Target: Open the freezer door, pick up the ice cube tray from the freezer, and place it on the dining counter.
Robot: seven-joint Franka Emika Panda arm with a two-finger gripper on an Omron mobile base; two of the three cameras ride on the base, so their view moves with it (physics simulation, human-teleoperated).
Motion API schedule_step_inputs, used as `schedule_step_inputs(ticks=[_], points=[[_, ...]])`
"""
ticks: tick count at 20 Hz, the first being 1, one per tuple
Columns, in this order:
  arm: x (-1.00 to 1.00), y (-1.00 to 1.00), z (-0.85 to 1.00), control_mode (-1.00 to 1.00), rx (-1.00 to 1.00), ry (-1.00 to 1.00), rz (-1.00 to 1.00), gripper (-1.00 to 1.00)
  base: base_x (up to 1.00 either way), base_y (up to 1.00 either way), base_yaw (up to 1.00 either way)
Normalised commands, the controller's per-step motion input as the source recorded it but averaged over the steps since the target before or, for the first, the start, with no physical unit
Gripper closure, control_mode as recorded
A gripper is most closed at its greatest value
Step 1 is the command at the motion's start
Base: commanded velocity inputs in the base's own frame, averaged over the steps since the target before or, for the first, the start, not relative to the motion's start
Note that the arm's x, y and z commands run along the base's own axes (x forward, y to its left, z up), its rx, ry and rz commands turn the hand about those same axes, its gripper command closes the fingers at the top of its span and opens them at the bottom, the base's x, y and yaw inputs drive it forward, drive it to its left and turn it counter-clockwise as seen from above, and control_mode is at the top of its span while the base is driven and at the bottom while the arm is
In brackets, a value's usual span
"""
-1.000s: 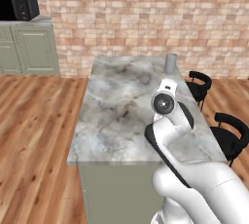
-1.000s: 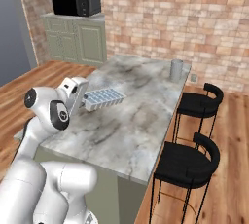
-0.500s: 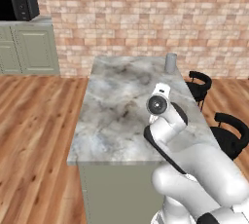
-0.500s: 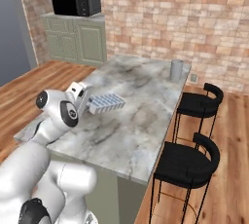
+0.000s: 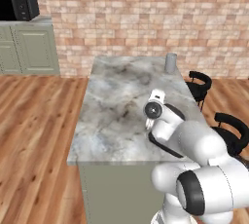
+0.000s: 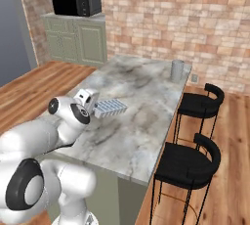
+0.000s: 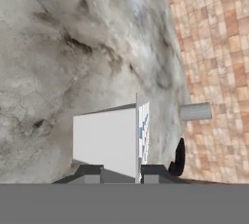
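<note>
**Entry: ice cube tray, in transit to surface**

**Location.** Small flat rectangular tray, pale blue and white, with a grid of little square cells (image 6: pixel 110 107), carried over the middle part of the large grey-white veined marble surface on a sage-green base (image 6: pixel 146 121). From the right base camera it appears to sit just above the marble, or barely on it; contact cannot be settled. In the hand camera the tray (image 7: pixel 109 140) is seen edge-on, its plain white underside turned to the lens and the celled face showing as a thin strip.

**Pincer.** The two-finger pincer (image 7: pixel 121 174) is clenched on one short end of the tray, a dark fingertip on either side.

**Appearance.** Thin, rigid-looking, light; cells shallow and regular; whether they hold ice is too small to tell.

**Risks (judged).**
- Grip is at one end only, so the free end could sag or pivot between the fingers if the arm swings.
- If the tray is let go while tilted or off the marble, it may drop, bounce or flip and spill whatever the cells hold.
- It lies around the middle of the surface; a release too close to the edge could let it slide off.
- The grey cylindrical cup (image 6: pixel 177 70) at the far end stands well apart and poses little hazard.
</note>
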Motion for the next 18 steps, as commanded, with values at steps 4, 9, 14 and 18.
schedule_step_inputs(ticks=[4,9,14,18], points=[[0.28,0.0,-0.32,-1.0,0.0,0.0,0.0,1.0,0.0,0.0,0.0],[0.26,0.0,-0.34,-1.0,0.0,0.0,0.0,1.0,0.0,0.0,0.0],[0.21,0.0,-0.34,-1.0,0.0,0.0,0.0,1.0,0.0,0.0,0.0],[0.16,0.0,-0.34,-1.0,0.0,0.0,0.0,1.0,0.0,0.0,0.0]])
